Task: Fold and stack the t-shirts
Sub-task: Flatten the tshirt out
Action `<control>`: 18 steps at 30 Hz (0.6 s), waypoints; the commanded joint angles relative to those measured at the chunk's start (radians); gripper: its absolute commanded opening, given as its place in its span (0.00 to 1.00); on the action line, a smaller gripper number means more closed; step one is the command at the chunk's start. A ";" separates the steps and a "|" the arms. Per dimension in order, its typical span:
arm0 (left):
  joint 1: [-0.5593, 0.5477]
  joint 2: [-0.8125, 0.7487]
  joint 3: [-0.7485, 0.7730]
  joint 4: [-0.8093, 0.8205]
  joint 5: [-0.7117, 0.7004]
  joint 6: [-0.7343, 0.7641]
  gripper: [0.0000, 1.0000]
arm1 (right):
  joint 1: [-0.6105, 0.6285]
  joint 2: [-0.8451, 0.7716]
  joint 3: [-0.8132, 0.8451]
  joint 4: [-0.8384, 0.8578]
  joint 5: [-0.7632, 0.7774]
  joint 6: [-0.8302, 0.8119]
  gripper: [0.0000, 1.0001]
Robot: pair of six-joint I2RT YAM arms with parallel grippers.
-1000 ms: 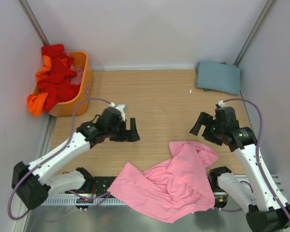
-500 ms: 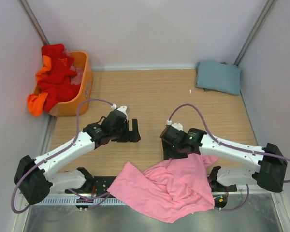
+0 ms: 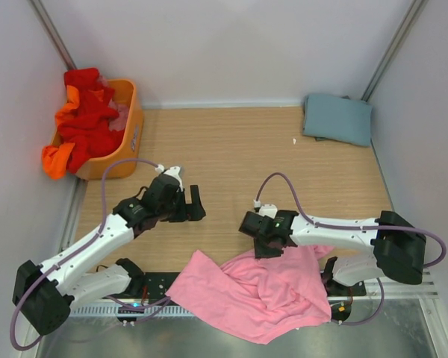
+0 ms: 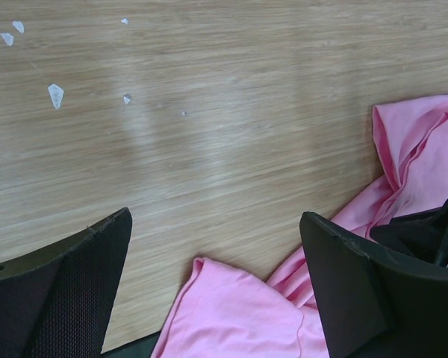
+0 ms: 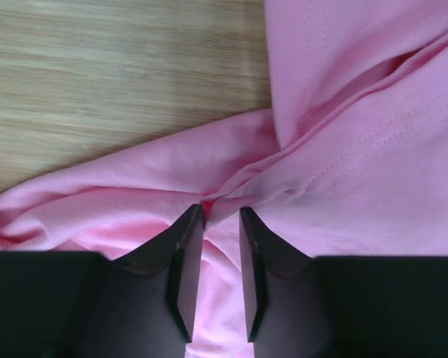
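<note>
A crumpled light pink t-shirt (image 3: 261, 287) lies at the table's near edge, partly hanging over it. My right gripper (image 3: 267, 242) is down on its far edge. In the right wrist view the jaws (image 5: 222, 216) stand narrow, pinching a raised fold of the pink t-shirt (image 5: 343, 149) between them. My left gripper (image 3: 193, 203) hovers wide open over bare wood, left of the shirt. The shirt's corner (image 4: 231, 313) shows below that gripper (image 4: 216, 220). A folded grey-blue t-shirt (image 3: 337, 118) lies at the far right. Red t-shirts (image 3: 86, 119) and an orange one (image 3: 56, 160) spill from the basket.
The orange plastic basket (image 3: 127, 138) stands at the far left against the wall. Grey walls close the table on three sides. A metal rail runs along the near edge under the shirt. Small white specks (image 4: 55, 94) lie on the wood.
My right arm swung left from the right side and dropped onto the pink t-shirt's far edge, its jaws closing on a fold. My left gripper drifted slightly left and stayed open.
</note>
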 commanded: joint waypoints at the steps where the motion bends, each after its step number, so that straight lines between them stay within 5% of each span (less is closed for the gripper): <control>1: 0.004 0.001 -0.007 0.028 0.022 0.002 0.94 | 0.003 -0.004 -0.019 0.032 0.022 0.027 0.30; 4: 0.004 0.020 -0.011 0.077 0.042 -0.023 0.93 | 0.003 -0.010 0.004 0.008 0.035 0.021 0.01; 7: 0.003 0.058 0.002 0.109 0.093 -0.026 0.90 | 0.002 -0.092 0.092 -0.183 0.190 0.049 0.01; 12: -0.067 0.159 0.067 0.160 0.114 -0.029 0.84 | 0.002 -0.264 0.554 -0.698 0.586 0.159 0.02; 18: -0.239 0.420 0.173 0.272 0.157 -0.041 0.82 | -0.127 -0.375 0.797 -0.724 0.675 0.020 0.01</control>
